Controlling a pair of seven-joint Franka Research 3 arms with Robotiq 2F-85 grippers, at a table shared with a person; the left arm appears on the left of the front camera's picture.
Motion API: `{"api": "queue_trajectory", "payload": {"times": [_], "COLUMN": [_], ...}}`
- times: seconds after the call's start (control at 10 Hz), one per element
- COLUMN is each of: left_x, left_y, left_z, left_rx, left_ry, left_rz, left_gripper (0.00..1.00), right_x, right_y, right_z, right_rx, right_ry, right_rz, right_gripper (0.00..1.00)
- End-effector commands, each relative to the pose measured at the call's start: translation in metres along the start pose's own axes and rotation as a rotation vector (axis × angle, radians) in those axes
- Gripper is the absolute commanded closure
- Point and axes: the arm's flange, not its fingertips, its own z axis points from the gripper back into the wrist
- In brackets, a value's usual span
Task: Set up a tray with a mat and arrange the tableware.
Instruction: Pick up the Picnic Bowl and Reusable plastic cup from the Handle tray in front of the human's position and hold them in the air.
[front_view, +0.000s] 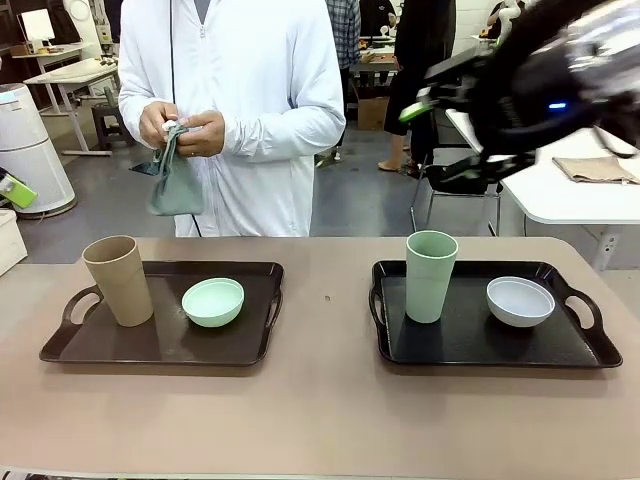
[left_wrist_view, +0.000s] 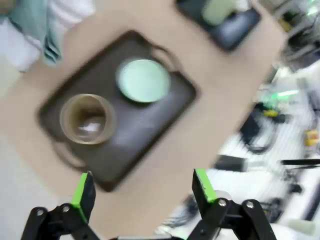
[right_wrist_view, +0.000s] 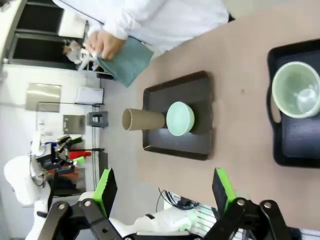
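Note:
Two dark trays lie on the tan table. The left tray (front_view: 150, 345) (left_wrist_view: 150, 125) (right_wrist_view: 197, 145) carries a tan cup (front_view: 118, 280) (left_wrist_view: 87, 119) (right_wrist_view: 142, 119) and a mint green bowl (front_view: 213, 301) (left_wrist_view: 143, 80) (right_wrist_view: 180, 118). On the right tray (front_view: 470, 340) (right_wrist_view: 295, 145) stand a pale green cup (front_view: 431, 275) (right_wrist_view: 295, 90) and a white bowl (front_view: 520, 301). A person across the table holds a grey-green mat (front_view: 175, 180) (right_wrist_view: 127, 60) in both hands. My left gripper (left_wrist_view: 143, 185) hangs open high at the far left. My right gripper (right_wrist_view: 164, 182) (front_view: 440, 140) is open, raised at the far right.
A bare strip of table (front_view: 325, 330) runs between the trays, with more free surface along the near edge. Behind on the right stands a white table (front_view: 570, 195) with a folded tan cloth (front_view: 597, 168). A white cylindrical appliance (front_view: 30, 150) stands at the far left.

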Motion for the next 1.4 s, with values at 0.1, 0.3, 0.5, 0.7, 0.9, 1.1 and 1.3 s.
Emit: {"api": "queue_trajectory", "payload": {"times": [0.1, 0.3, 0.5, 0.7, 0.9, 1.1, 1.3], "left_x": [-0.012, -0.003, -0.005, -0.004, -0.010, -0.012, -0.020], "left_y": [-0.012, -0.001, 0.039, 0.089, 0.132, 0.164, 0.117], "left_z": [0.001, -0.004, -0.005, -0.013, -0.035, -0.066, -0.051], "left_rx": [-0.151, -0.051, -0.023, -0.084, -0.383, -0.577, -0.312], "left_ry": [-0.022, -0.009, -0.052, -0.047, -0.100, -0.097, -0.125], "left_rz": [0.090, 0.021, -0.249, -0.426, -0.604, -0.787, -0.620], "left_gripper": [0.00, 0.00, 0.00, 0.00, 0.00, 0.00, 0.00], "right_x": [-0.012, -0.005, -0.012, -0.007, 0.001, 0.018, -0.007], "right_y": [-0.008, -0.003, 0.032, 0.052, 0.066, 0.067, 0.052], "right_z": [0.034, 0.000, -0.056, -0.112, -0.169, -0.210, -0.177], "right_rx": [0.018, -0.175, -0.376, -0.465, -0.450, -0.401, -0.454], "right_ry": [-0.021, 0.056, 0.165, 0.246, 0.309, 0.345, 0.314], "right_rz": [0.007, 0.014, 0.155, 0.175, 0.175, 0.144, 0.191], "right_gripper": [0.00, 0.00, 0.00, 0.00, 0.00, 0.00, 0.00]}}
